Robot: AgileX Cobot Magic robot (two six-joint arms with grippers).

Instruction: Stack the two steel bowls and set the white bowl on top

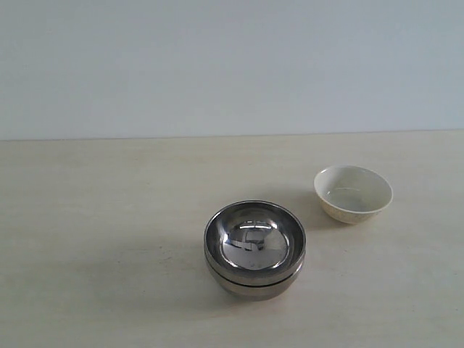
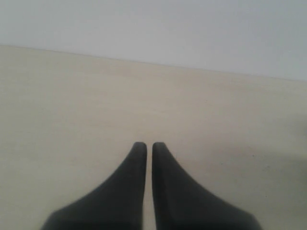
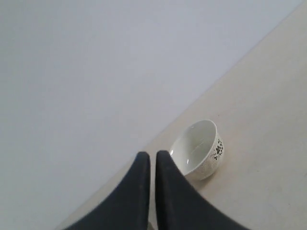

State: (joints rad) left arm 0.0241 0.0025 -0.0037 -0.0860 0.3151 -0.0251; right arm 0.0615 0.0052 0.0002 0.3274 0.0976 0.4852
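My left claw (image 2: 149,145) and right claw (image 3: 152,154) are pinched nearly closed on nothing, the steel bowls (image 1: 254,246) sit nested on the tabletop (image 1: 94,217), and the white bowl (image 1: 353,193) stands apart, right of them and farther back.

Exterior view: raised, pitched down across the table (image 1: 87,290) toward the back wall (image 1: 217,65); mid range. Left wrist view: low and close over bare table, looking out past its jaws to the wall. Right wrist view: rolled, so the table's far edge runs diagonal. Shared with exterior: white bowl (image 3: 199,151).
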